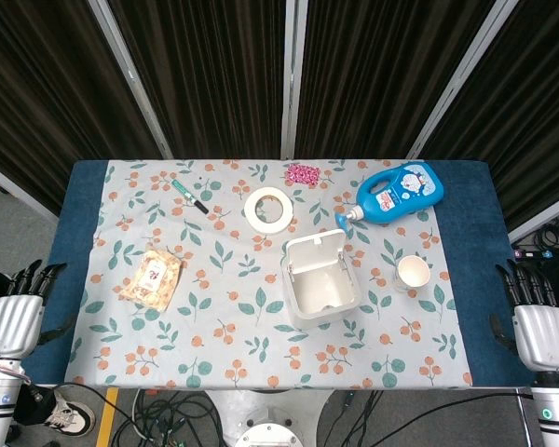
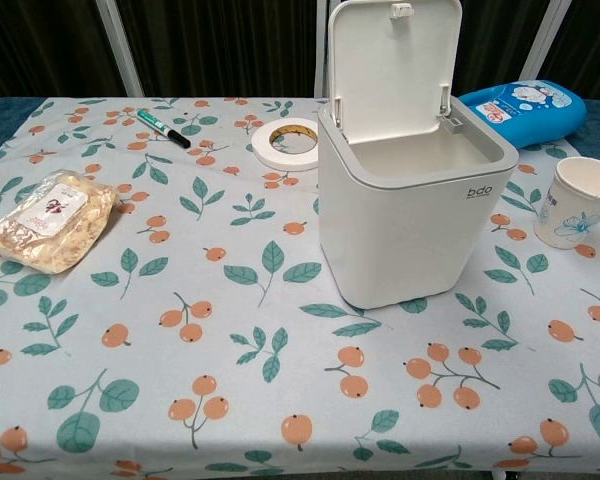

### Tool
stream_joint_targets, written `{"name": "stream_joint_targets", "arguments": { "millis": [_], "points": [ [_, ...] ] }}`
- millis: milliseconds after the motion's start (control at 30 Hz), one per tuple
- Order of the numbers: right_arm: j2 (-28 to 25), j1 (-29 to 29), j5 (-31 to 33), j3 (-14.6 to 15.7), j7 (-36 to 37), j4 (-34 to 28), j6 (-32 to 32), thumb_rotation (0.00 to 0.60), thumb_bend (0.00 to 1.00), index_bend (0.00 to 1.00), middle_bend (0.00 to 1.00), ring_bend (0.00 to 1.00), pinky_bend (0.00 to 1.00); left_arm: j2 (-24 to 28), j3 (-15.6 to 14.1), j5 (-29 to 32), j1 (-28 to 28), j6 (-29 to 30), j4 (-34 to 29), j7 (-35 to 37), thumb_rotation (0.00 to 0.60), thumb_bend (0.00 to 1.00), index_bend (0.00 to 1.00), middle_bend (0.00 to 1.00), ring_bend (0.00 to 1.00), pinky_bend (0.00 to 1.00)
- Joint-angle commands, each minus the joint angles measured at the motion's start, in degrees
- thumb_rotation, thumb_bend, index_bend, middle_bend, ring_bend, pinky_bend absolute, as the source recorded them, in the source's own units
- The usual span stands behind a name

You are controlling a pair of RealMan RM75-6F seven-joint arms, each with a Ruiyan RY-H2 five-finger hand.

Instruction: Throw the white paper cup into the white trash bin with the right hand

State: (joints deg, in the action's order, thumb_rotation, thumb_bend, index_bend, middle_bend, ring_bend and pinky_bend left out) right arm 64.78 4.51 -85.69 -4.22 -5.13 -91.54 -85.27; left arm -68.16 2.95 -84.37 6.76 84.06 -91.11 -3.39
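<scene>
I see my left hand [image 1: 17, 312] and right hand [image 1: 538, 321] raised beside the near table corners, fingers spread, holding nothing. The white trash bin [image 2: 410, 190] stands mid-table with its lid up. The white paper cup [image 2: 577, 202] stands upright just right of the bin, apart from it. A snack bag [image 1: 152, 277] lies well left of the bin. Behind the bin: tape roll [image 1: 269, 208], blue detergent bottle [image 1: 398, 194], green marker [image 1: 190, 196], a small pink patterned item [image 1: 303, 173].

Left robot hand [image 1: 16, 312], right robot hand [image 1: 538, 321]: empty, fingers apart.
</scene>
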Motion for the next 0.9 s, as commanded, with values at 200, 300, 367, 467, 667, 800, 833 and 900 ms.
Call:
{"name": "stream_joint_targets", "arguments": {
  "millis": [200,300,367,467,667,800,833,900],
  "points": [
    [0.04,0.71,1.02,0.04,-0.06,0.78,2.04,0.600,0.32,0.00,0.00,0.00,0.00,-0.43,-0.20,0.71,-0.56,0.09,0.27,-0.06,0.600,0.23,0.13,0.14,0.03,0.12],
    [-0.04,1.34,1.27,0.05,-0.66,0.65,3.26,0.600,0.27,0.00,0.00,0.00,0.00,-0.66,-0.23,0.78,-0.61,-0.03,0.63,0.42,0.600,0.23,0.14,0.14,0.03,0.12],
    [0.01,1.90,1.38,0.14,-1.24,0.49,4.31,0.600,0.23,0.00,0.00,0.00,0.00,-0.87,-0.44,0.52,-0.83,0.21,0.87,0.83,0.600,0.23,0.14,0.14,0.03,0.12],
    [0.14,3.24,1.52,0.02,-1.67,0.31,6.41,0.600,0.19,0.00,0.00,0.00,0.00,-1.29,-0.96,-0.04,-1.15,0.42,1.56,1.35,0.600,0.23,0.14,0.14,0.03,0.12],
    [-0.63,8.37,4.79,-1.56,-2.45,-0.96,15.06,0.600,0.14,0.00,0.00,0.00,0.00,-1.55,-1.69,-0.38,-1.54,0.18,2.48,1.55,0.600,0.23,0.14,0.14,0.03,0.12],
    [1.65,11.96,8.04,-3.23,-5.51,0.77,19.54,0.600,0.13,0.00,0.00,0.00,0.00,-1.81,-1.60,-0.13,-1.41,-0.27,3.06,1.58,0.600,0.23,0.14,0.14,0.03,0.12],
    [2.55,13.02,9.17,-3.65,-5.94,1.38,21.05,0.600,0.13,0.00,0.00,0.00,0.00,-1.89,-1.66,-0.20,-1.35,-0.40,3.19,1.28,0.600,0.23,0.14,0.14,0.03,0.12],
    [3.83,14.54,10.50,-4.15,-6.04,2.34,23.17,0.600,0.13,0.00,0.00,0.00,0.00,-2.00,-1.75,-0.34,-1.34,-0.43,3.34,0.91,0.600,0.23,0.14,0.14,0.03,0.12]
  ]
}}
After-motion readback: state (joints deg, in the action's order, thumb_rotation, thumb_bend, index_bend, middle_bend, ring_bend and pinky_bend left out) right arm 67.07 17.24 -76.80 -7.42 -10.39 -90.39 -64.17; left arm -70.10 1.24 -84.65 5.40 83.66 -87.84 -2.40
